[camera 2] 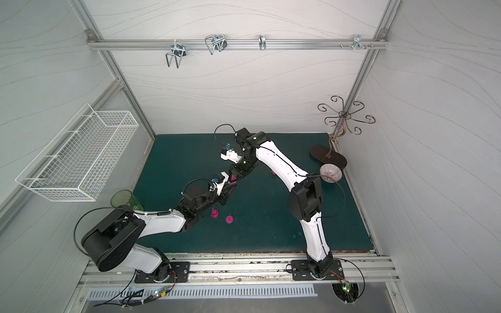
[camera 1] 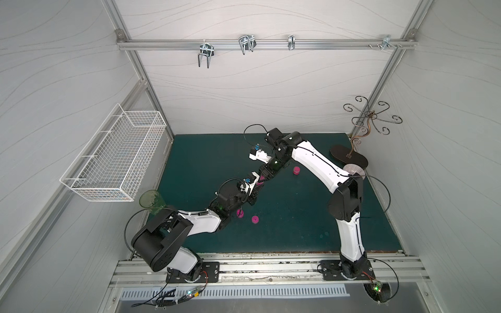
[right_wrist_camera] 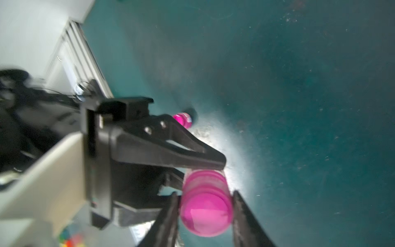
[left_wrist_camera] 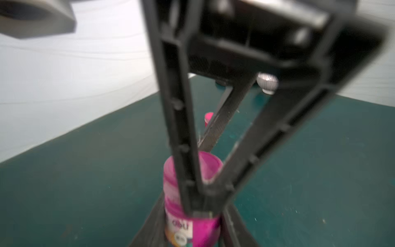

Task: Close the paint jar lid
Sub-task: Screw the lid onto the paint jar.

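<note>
- Paint jar (camera 1: 260, 184) is held up above mid-counter in both top views, left gripper (camera 1: 256, 189) and right gripper (camera 1: 264, 177) meeting on it.
- Left wrist: left gripper (left_wrist_camera: 192, 223) is clamping the paint jar (left_wrist_camera: 205, 231) by its body.
- Right wrist: right gripper (right_wrist_camera: 205, 213) is flanking the lid (right_wrist_camera: 206, 205) narrowly; I cannot tell whether it is pinching.

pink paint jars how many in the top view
4: one pink paint jar held in the left gripper, one beside the right arm, two by the left arm. The arms may hide more.
</note>
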Tool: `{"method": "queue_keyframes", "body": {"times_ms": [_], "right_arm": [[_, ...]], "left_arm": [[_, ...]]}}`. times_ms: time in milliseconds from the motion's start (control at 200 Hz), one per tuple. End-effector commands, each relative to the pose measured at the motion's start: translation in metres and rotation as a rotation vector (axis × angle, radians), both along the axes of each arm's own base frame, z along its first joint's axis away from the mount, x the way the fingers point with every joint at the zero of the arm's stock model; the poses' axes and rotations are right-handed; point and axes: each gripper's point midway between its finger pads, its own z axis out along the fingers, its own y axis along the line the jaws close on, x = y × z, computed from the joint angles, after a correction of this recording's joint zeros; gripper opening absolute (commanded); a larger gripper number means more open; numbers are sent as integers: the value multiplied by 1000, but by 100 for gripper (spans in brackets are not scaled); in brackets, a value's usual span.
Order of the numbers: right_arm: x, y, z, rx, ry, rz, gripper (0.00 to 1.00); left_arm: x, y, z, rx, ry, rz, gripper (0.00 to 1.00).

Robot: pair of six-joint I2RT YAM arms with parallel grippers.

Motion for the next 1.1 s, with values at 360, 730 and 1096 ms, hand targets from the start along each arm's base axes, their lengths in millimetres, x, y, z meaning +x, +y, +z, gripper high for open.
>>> {"method": "queue_keyframes", "body": {"times_ms": [360,730,1096], "right_arm": [[-27,-5,86,273,184,-90,70],[10,-38,110,448,204,-290,77],[-7,-58,109,782,439,-350,82]], "left_arm": [[-2,3,55,-184,-157,21,0],[-15,5,77,-247,-166,-16,0],[-33,-4,120,-407,-169,-142,0]]}}
